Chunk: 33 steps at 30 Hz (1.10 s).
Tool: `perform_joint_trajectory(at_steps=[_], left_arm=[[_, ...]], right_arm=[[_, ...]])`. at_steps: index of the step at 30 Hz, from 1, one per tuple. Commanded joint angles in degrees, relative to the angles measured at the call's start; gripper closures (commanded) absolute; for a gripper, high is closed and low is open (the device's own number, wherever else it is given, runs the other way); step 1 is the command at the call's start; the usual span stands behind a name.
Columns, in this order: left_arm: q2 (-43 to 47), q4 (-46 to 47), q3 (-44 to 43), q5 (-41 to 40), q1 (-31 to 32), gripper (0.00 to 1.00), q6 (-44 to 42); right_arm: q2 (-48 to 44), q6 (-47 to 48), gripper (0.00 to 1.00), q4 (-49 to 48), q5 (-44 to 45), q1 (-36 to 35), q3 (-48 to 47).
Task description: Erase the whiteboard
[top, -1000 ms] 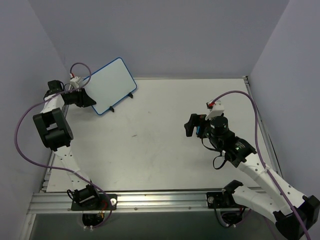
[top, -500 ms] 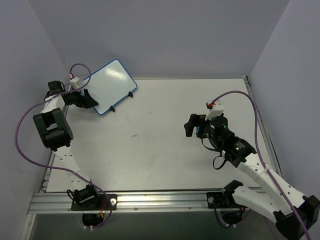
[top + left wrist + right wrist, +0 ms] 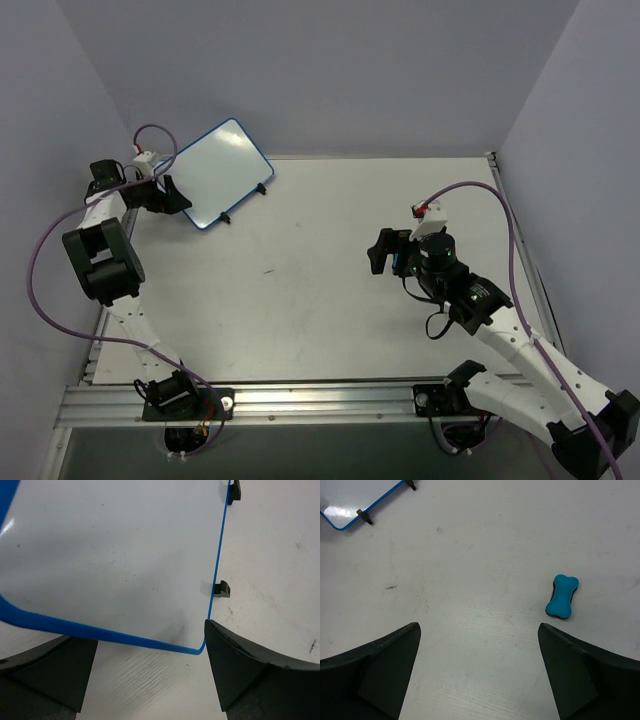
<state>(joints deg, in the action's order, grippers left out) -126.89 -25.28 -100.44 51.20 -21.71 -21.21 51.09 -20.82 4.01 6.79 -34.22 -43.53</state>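
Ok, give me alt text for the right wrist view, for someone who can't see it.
A small blue bone-shaped eraser lies on the white table ahead of the right end effector, whose two dark fingers are spread wide with nothing between them. A corner of the blue-framed whiteboard shows top left, its visible surface clean.

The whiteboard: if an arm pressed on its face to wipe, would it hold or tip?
The whiteboard looks thin and stiff, probably light. It leans on small black feet that seem only to rest on the table, so a push would likely slide or tip it backward. The left gripper is open at its corner, so nothing braces it yet.
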Motion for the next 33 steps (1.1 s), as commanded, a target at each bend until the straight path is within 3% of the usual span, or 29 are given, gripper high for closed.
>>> perform_joint_trajectory(at_steps=[1, 13, 16, 17, 18, 20, 25, 29, 33], left_arm=[[5.2, 4.4, 1.0, -0.8, -1.7, 0.06, 1.8], [16.3, 15.6, 12.0, -2.6, -4.8, 0.06, 10.0], [21.7, 24.0, 18.4, -2.4, -5.8, 0.06, 16.1], [23.3, 31.7, 20.4, -2.9, -6.0, 0.06, 18.6], [26.7, 34.2, 22.6, -9.0, -5.9, 0.06, 25.6], [30.1, 36.9, 26.5, -16.2, -6.0, 0.06, 31.9], [47.6, 32.4, 34.9, -40.2, -3.8, 0.06, 41.8], [59.8, 20.7, 39.0, -42.8, -1.0, 0.06, 46.3], [74.5, 13.6, 44.2, -47.4, 8.8, 0.06, 42.5]], right_arm=[[-0.4, 1.0, 0.0, -1.8, 1.2, -0.4, 0.3], [0.7, 1.5, 0.0, -2.0, 1.9, -0.5, 0.0], [0.9, 1.7, 0.0, -1.6, 3.0, -0.5, -0.4], [0.9, 1.7, 0.0, -1.3, 3.2, -0.4, -0.4], [0.9, 1.6, 0.0, -1.0, 3.7, -0.5, -0.8], [0.8, 1.4, 0.0, -0.2, 5.1, -0.5, -0.9], [-0.5, 0.3, 0.0, 0.7, 7.1, -0.7, -0.8], [-0.1, -0.4, 0.0, 2.0, 10.3, -0.8, -1.6], [1.6, -0.6, 0.0, 4.2, 15.1, -0.9, -3.8]])
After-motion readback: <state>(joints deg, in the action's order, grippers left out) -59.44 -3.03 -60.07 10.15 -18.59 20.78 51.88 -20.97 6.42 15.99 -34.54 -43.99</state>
